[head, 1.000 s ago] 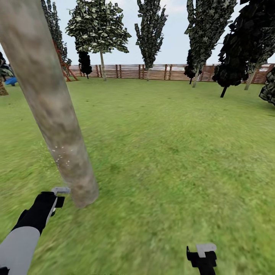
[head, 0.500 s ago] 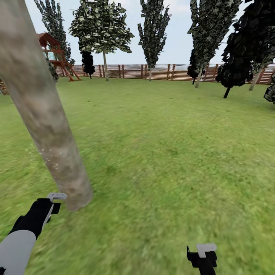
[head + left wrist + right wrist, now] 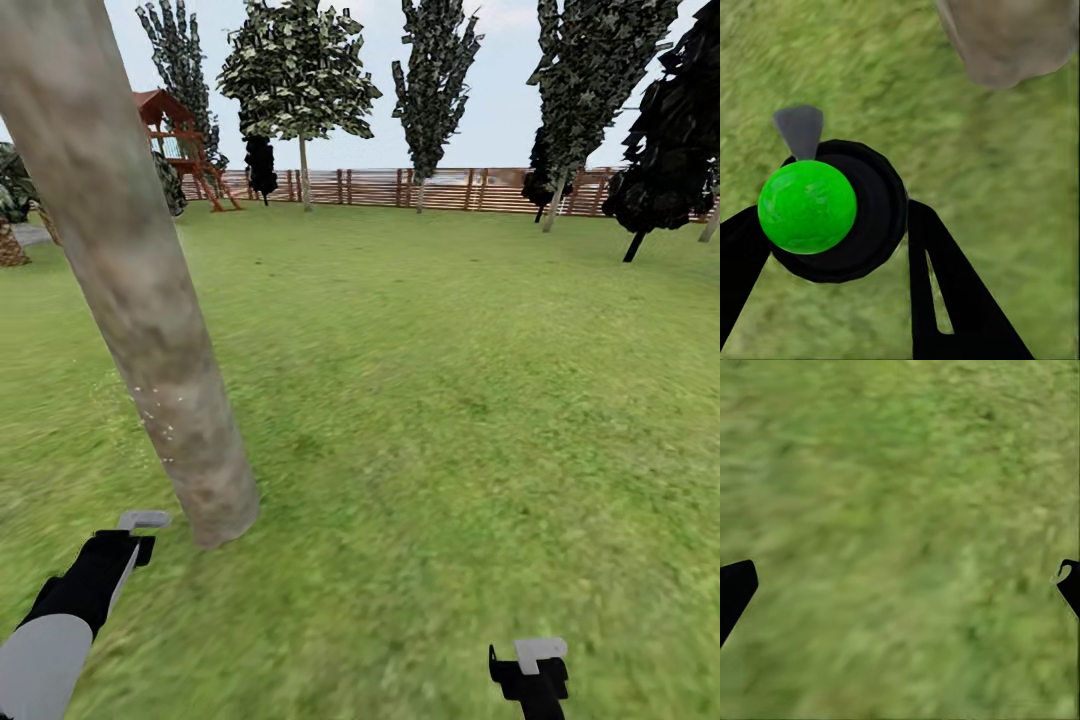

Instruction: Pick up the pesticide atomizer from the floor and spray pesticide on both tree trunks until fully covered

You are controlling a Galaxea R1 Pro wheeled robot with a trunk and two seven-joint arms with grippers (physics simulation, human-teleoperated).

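Left wrist view: jaws clamp round black atomizer [image 3: 840, 214] (green dome) — right jaws apart; mottled trunk [image 3: 140, 290].

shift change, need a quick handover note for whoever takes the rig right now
Left pincer: shut on the pesticide atomizer, held low on the side of the tree trunk nearer the robot's left.
Right pincer: open, nothing between its fingers, over the grass.
Done: atomizer picked up; a few pale specks show on the lower trunk.
Left: finish covering this trunk, then the second tree; which one that is cannot be told from here.
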